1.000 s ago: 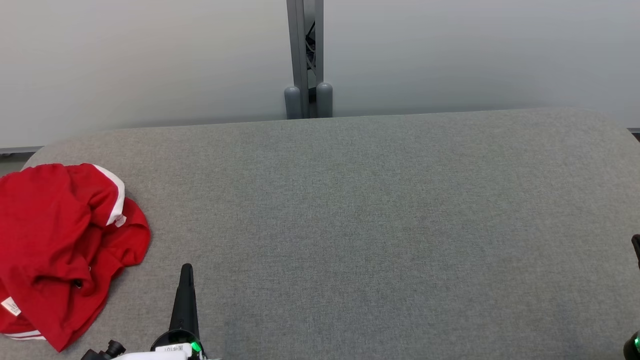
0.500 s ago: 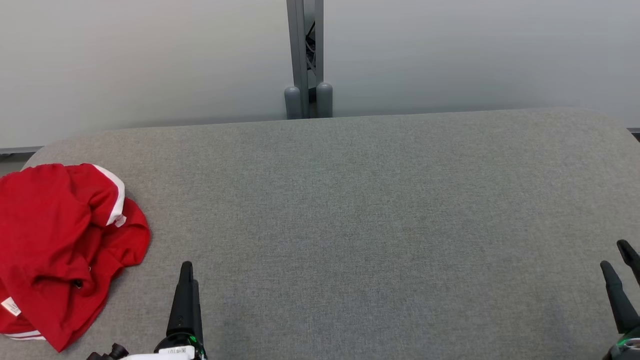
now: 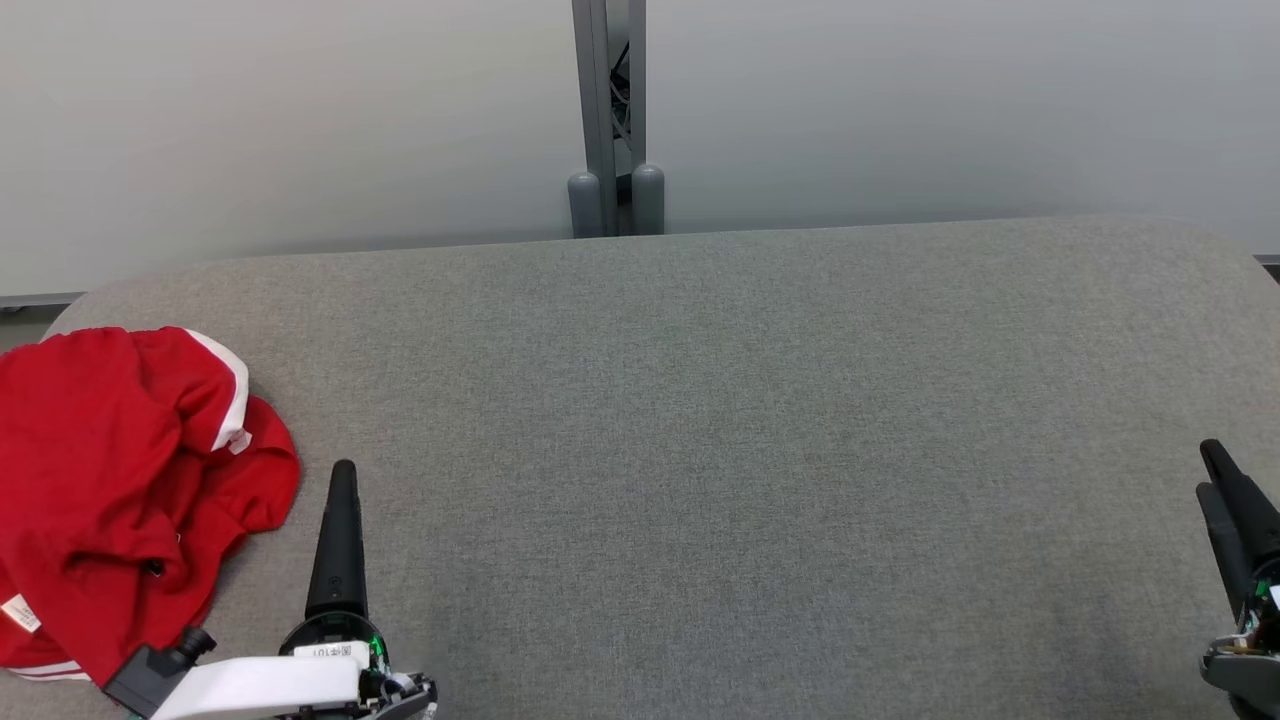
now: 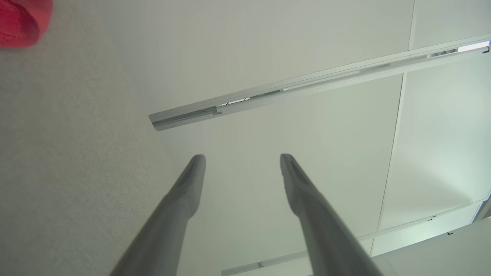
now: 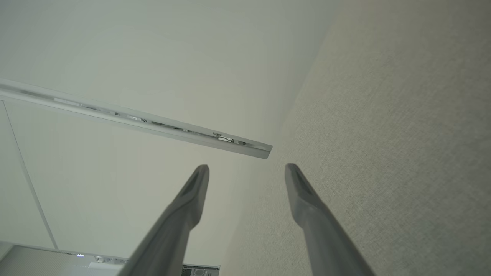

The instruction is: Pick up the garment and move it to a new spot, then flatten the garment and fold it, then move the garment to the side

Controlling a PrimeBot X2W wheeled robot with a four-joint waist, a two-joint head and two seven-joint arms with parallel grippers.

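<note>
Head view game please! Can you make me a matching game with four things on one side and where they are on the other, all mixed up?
Things:
1. garment
2. left gripper
3. right gripper
4. metal post

Places:
A. low down at the picture's right edge
B. standing behind the far edge of the table, in the middle
C. crumpled and red, at the table's left end
D. low down, just right of the garment

Right pairs: 1-C, 2-D, 3-A, 4-B.

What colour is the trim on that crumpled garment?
White trim on red cloth garment; head view shows best.
</note>
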